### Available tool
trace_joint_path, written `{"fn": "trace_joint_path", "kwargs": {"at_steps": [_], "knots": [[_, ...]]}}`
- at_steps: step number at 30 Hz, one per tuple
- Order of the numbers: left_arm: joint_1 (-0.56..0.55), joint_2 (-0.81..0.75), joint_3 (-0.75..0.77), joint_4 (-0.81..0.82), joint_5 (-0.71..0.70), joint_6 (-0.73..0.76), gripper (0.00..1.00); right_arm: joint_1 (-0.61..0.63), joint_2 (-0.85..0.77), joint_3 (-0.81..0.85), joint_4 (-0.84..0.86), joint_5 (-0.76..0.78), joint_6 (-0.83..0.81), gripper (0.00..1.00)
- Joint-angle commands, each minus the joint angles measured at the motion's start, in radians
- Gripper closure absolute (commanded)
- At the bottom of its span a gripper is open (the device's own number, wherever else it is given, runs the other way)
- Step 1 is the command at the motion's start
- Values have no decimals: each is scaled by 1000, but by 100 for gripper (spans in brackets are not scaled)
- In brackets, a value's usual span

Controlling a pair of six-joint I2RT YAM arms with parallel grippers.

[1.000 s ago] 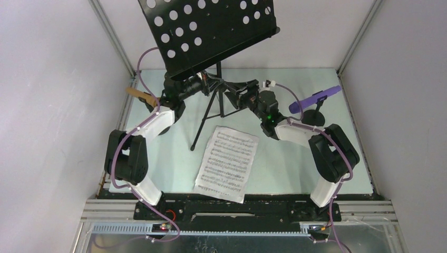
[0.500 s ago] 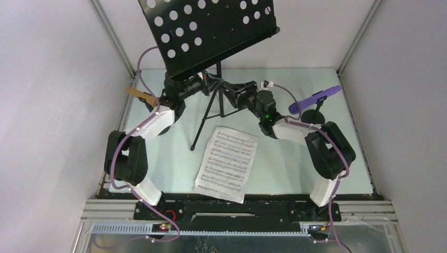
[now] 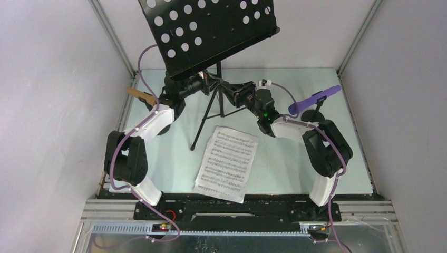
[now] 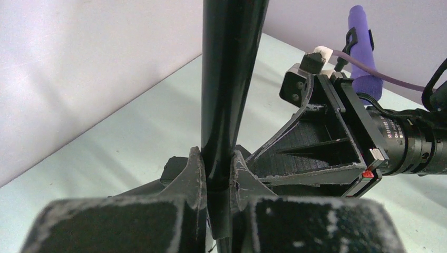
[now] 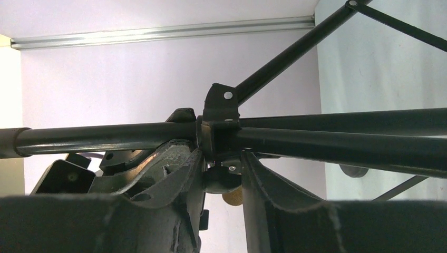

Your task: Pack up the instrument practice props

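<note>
Left gripper (image 4: 217,176): clamps tight on the black round metal centre pole (image 4: 232,79) of the black perforated music rack with tripod legs (image 3: 211,31), low down, a finger pressed to each side.

Right gripper (image 5: 219,174): sits at the black metal collar (image 5: 217,121) where the thin black leg struts (image 5: 295,58) meet the pole. One jaw on each side, very close to it. Cannot tell whether pinching firmly or only bracketing.

Rack position: upright toward the far edge of the pale green table (image 3: 284,174), about midway along it, tilted at the top.

Elsewhere:
- white sheet-music pages (image 3: 227,163) lying flat in the middle of the table, toward the near edge
- purple toy microphone (image 3: 314,99) perched in a small black round-based holder (image 3: 315,117) near the far right corner
- tan toy microphone (image 3: 141,95) by the left edge, toward the far corner

Not yet packed, any of it.

Step in hand, by the look of it: collapsing the rack's tripod, one side steadying, the other working the collar.

Next move probably calls for a sure grip on the collar, then a slide along the pole to draw the legs in. Meanwhile, holding the pole steady. Worth minding: a top-heavy rack, likely to lean once the legs narrow.
</note>
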Motion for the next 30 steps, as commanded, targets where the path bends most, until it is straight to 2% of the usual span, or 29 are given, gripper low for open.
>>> {"fn": "trace_joint_path", "kwargs": {"at_steps": [1, 8, 14, 23, 30], "knots": [[-14, -5, 43, -80, -20, 53, 100, 1, 23, 39, 27, -16, 2, 65], [-15, -3, 51, -97, -19, 64, 100, -4, 13, 44, 19, -54, -70, 84], [-15, 2, 55, -105, -13, 64, 100, -14, 1, 86, -38, -149, -251, 99], [-24, 16, 65, -130, -13, 91, 100, 3, -25, 179, -241, -231, -662, 100], [-25, 16, 71, -143, -10, 100, 100, 18, -36, 221, -356, -275, -879, 100]]}}
